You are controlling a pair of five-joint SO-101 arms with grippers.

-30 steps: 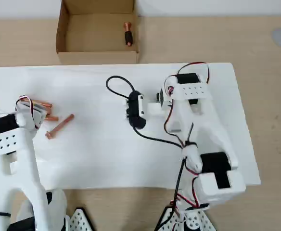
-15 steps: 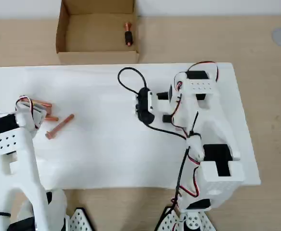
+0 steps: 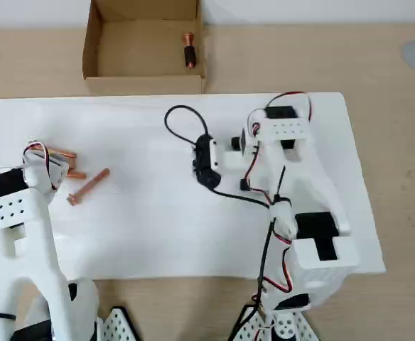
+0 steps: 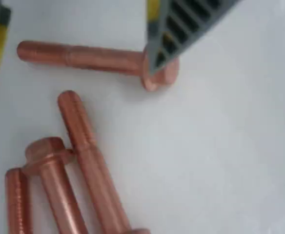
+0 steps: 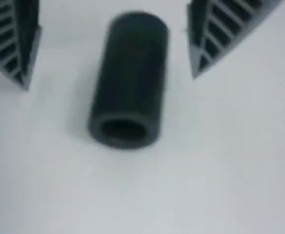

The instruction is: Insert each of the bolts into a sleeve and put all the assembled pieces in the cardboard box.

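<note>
The right jaws stand apart over the white sheet [image 3: 143,234] on the counter [image 3: 392,128], a black sleeve [image 5: 129,78] lying between them, untouched. The left jaws are apart too, one bolt [image 4: 91,58] lying between them and three more bolts [image 4: 91,165] just beside it. One assembled piece [image 3: 189,50] lies in the box [image 3: 90,50], by its wall.

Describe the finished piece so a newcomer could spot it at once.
Find the cardboard box beyond the white mat. Inside, by its right wall, lies the finished piece, a copper bolt in a black sleeve. The bolts on the mat are bare.
</note>
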